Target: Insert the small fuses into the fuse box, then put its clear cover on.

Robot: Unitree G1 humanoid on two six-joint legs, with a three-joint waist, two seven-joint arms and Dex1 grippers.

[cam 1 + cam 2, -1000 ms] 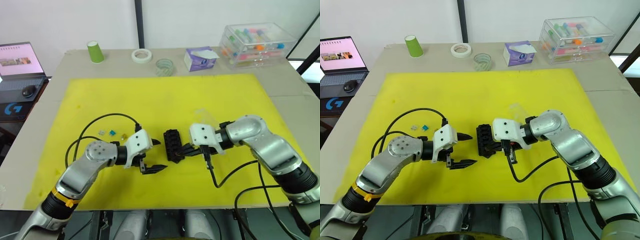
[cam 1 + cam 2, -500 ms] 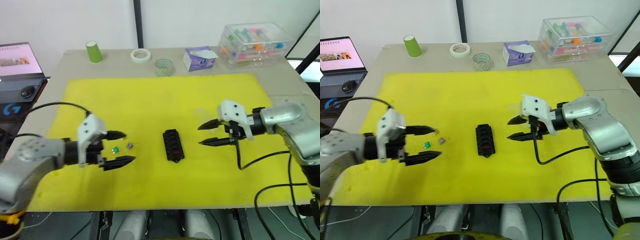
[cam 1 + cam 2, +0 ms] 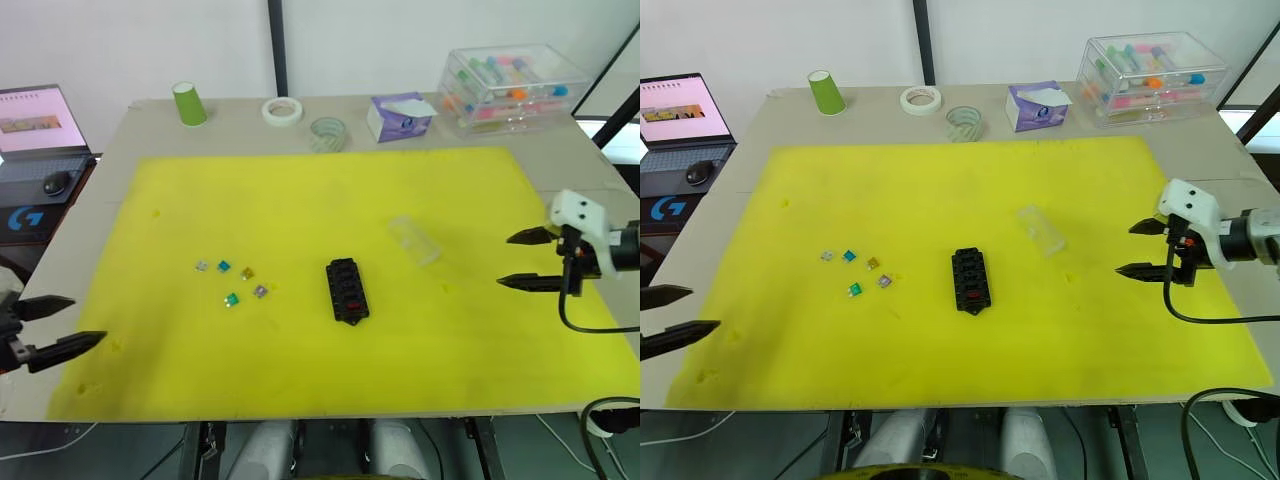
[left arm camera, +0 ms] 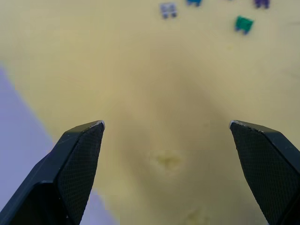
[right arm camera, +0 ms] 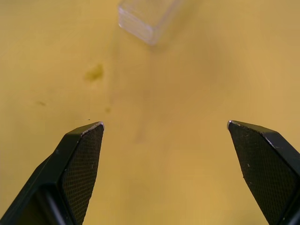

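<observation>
Fuse box (image 3: 347, 291) at mat (image 3: 330, 190) centre, one red fuse seated, five loose fuses (image 3: 232, 280) at its 9 o'clock, cover (image 3: 414, 240) at 2 o'clock, left gripper (image 3: 52, 325) and right gripper (image 3: 528, 259) spread wide, empty, at opposite mat edges

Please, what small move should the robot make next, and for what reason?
Probably bring the left end effector, open and empty at the mat's edge, toward the small fuses. Five lie loose beside the fuse box, which shows one red fuse seated.
</observation>
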